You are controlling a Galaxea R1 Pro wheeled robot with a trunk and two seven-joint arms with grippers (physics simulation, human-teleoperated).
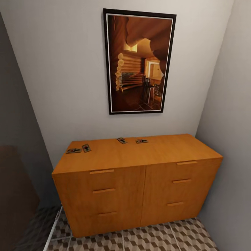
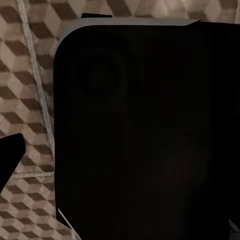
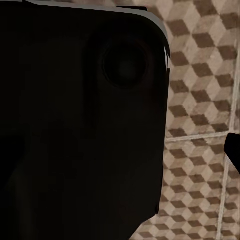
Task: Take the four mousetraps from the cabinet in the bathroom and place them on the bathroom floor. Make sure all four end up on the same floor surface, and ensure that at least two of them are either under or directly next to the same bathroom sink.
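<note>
The orange-brown cabinet (image 1: 139,181) stands against the back wall in the head view, drawers shut. Several mousetraps lie on its flat top. Two are near the left end (image 1: 73,150) (image 1: 86,147) and two near the back edge at the middle (image 1: 122,140) (image 1: 141,141). Cube-patterned bathroom floor (image 1: 157,238) runs in front of it, and also shows in the left wrist view (image 2: 30,75) and right wrist view (image 3: 200,125). A dark tip shows at the edge of each wrist view (image 2: 10,157) (image 3: 234,152); the jaws' state is unclear. The bathroom sink is out of view.
A framed picture (image 1: 139,61) hangs above the cabinet. A grey wall (image 1: 230,139) closes the right side. A dark brown shape (image 1: 14,195) and a pale rail (image 1: 52,230) stand at the left. The robot's black body fills much of both wrist views (image 2: 140,130) (image 3: 75,125).
</note>
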